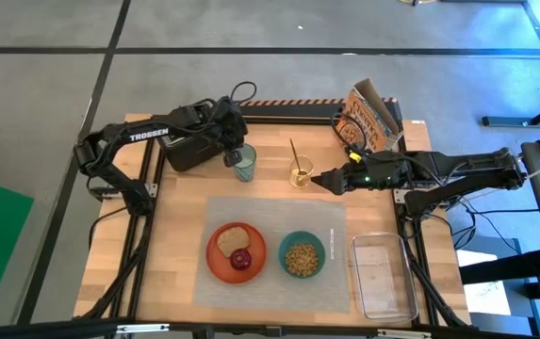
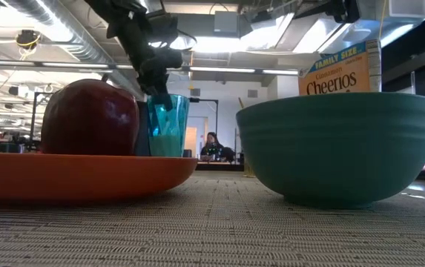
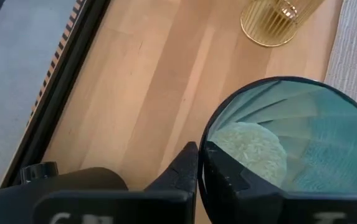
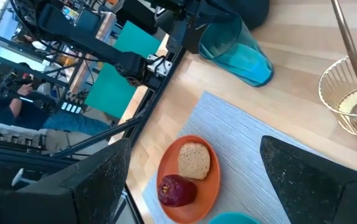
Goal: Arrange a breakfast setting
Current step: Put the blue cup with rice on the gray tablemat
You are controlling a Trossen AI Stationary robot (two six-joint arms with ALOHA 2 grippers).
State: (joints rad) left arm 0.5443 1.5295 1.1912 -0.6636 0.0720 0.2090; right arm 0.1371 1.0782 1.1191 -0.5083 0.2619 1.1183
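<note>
The grey placemat (image 1: 279,218) carries the orange plate (image 1: 220,254) with a toast slice (image 1: 233,237) and a red fruit (image 1: 241,260), and the teal bowl (image 1: 302,254) of cereal. My left gripper (image 1: 236,153) is shut on the green-tinted glass (image 1: 244,167), which is over the bare wood beyond the mat's far-left corner, next to the black toaster (image 1: 187,149). The gold spoon (image 1: 294,154) stands in a gold wire cup (image 1: 300,174). My right gripper (image 1: 313,178) is open and empty just right of that cup. My left gripper holds the glass by its rim (image 3: 204,147), one finger (image 3: 228,182) inside the glass and one finger (image 3: 184,169) outside. The fingers come from above, pointing down. The glass is upright (image 2: 166,126); the plate hides its base, so I cannot tell whether it rests on the table.
A cereal box (image 1: 371,118) stands at the far right of the table. A clear plastic tub (image 1: 383,275) sits right of the mat. Bare wood lies left of the mat. A person (image 2: 213,144) sits in the room beyond the table.
</note>
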